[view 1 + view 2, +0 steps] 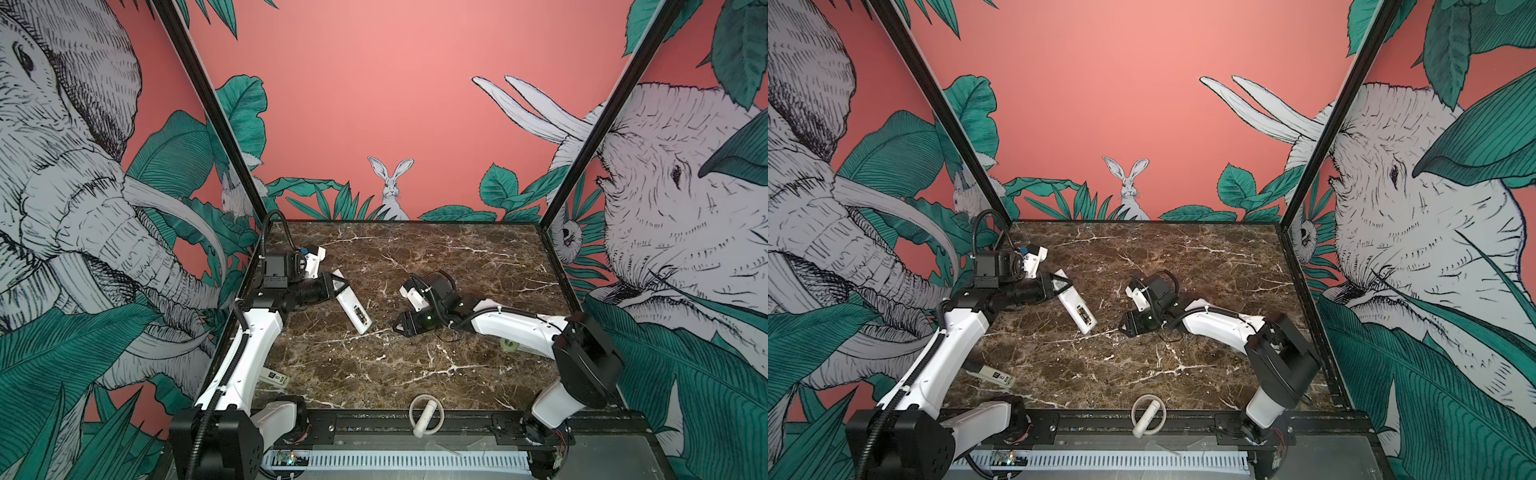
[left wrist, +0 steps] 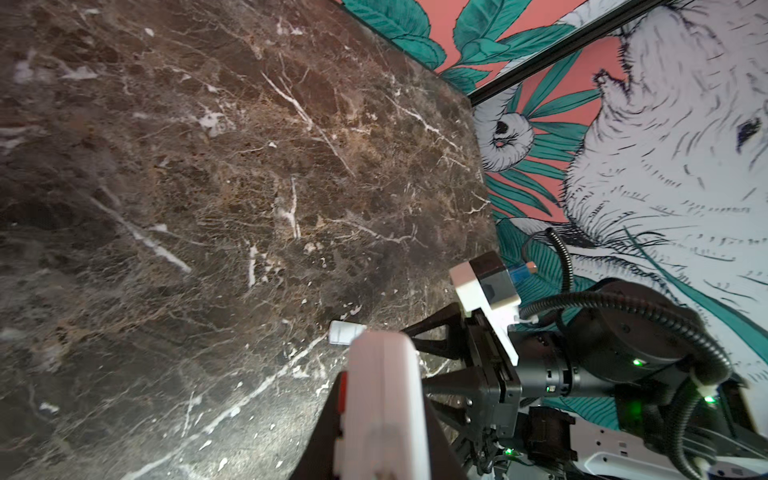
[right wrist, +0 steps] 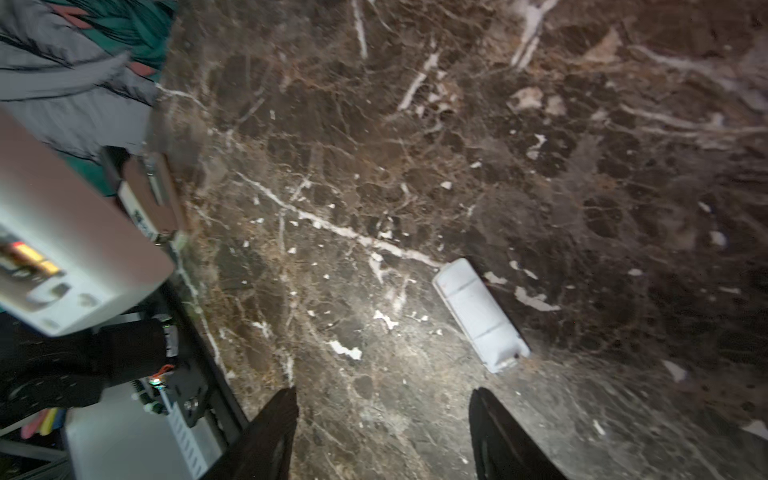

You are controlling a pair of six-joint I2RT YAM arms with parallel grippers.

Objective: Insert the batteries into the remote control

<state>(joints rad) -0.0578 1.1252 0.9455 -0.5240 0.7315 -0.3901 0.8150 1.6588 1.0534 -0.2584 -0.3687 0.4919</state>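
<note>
My left gripper (image 1: 338, 286) (image 2: 382, 419) is shut on the far end of the white remote control (image 1: 351, 307) (image 1: 1075, 309) (image 2: 384, 399). The remote slants down towards the table, with its open compartment facing up. In the compartment lies a dark battery with yellowish marks (image 3: 31, 255) (image 1: 360, 316). My right gripper (image 1: 395, 326) (image 1: 1122, 326) (image 3: 384, 409) hangs open and empty just right of the remote's low end. The small white cover piece (image 3: 480, 313) lies flat on the marble in front of the right gripper.
A white cylinder with a ring (image 1: 426, 415) rests at the table's front edge. A white labelled box (image 1: 276, 378) lies under my left arm. A pale green roll (image 1: 509, 345) sits under my right arm. Walls close off three sides of the table.
</note>
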